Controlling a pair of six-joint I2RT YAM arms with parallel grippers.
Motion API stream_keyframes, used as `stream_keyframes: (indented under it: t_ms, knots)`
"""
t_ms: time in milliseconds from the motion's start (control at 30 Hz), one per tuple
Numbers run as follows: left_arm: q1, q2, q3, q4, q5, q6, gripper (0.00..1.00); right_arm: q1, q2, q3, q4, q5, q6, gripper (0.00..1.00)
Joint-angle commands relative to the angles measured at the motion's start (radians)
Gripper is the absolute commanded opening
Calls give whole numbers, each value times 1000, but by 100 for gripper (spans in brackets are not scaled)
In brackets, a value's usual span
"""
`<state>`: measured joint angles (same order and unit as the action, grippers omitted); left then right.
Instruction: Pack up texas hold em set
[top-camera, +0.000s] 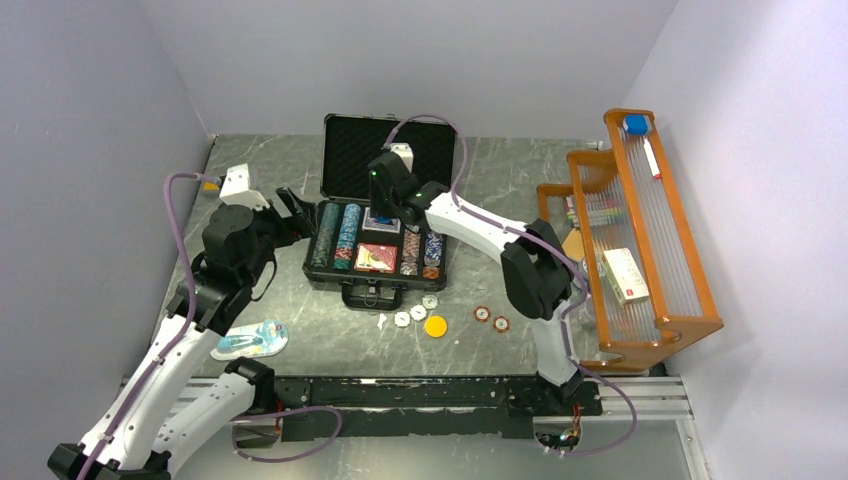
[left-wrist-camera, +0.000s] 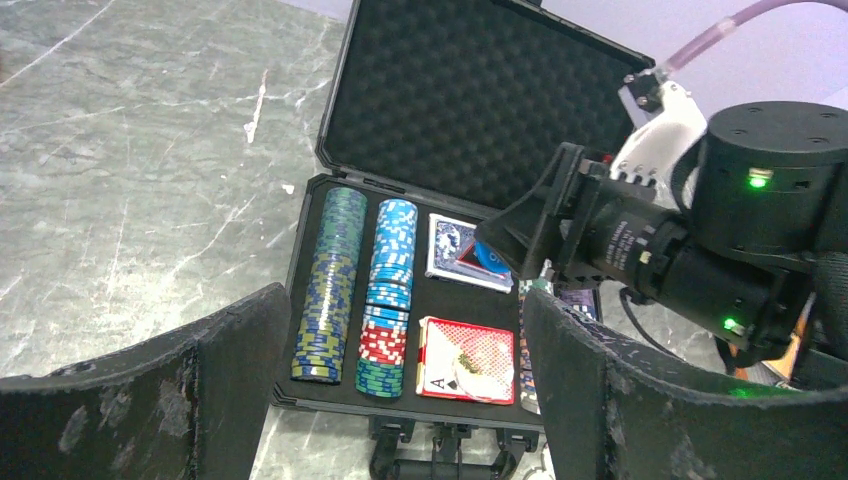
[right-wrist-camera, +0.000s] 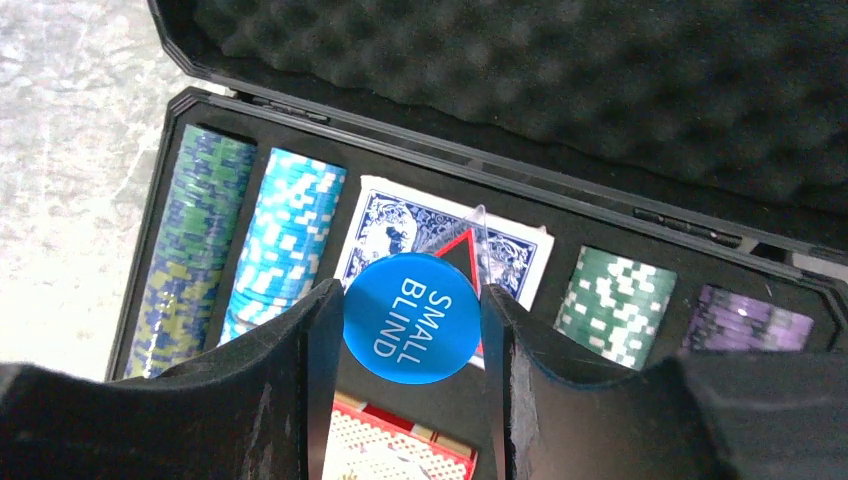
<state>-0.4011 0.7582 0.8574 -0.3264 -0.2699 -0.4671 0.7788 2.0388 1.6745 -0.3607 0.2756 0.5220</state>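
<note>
R claw w/ disc over case

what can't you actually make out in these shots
- Top view: the lettering on the small round white discs, too small to read.
- Right wrist view: part of the blue-backed card deck, covered by the round blue small blind disc in the right gripper; the red-backed card deck, cut by the bottom edge.
- Left wrist view: the right-hand striped chip rows in the black foam-lined briefcase, behind the right arm.

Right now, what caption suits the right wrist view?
Right jaws hold the Small Blind disc over the blue card deck in the open case.
</note>
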Motion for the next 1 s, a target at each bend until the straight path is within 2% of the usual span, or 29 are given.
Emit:
stream_keyframes:
  t_ms: [0,400,600,800,967]
  knots:
    - [-5,-8,-4,18,-14,5,90,2,63,60,-14,-8,-38,52]
    - [-5,-5,-4,18,-12,4,90,3,108,89,-32,21,-56,54]
    - [-5,-6,-5,17,-13,2,90,2,107,117,-37,22,-71,69]
    - [-5,-9,-5,15,-15,3,90,2,-2,58,-15,24,-73,73]
    - [-6,-11,-3,15,-9,2,90,2,-185,-144,-2,13,-64,73]
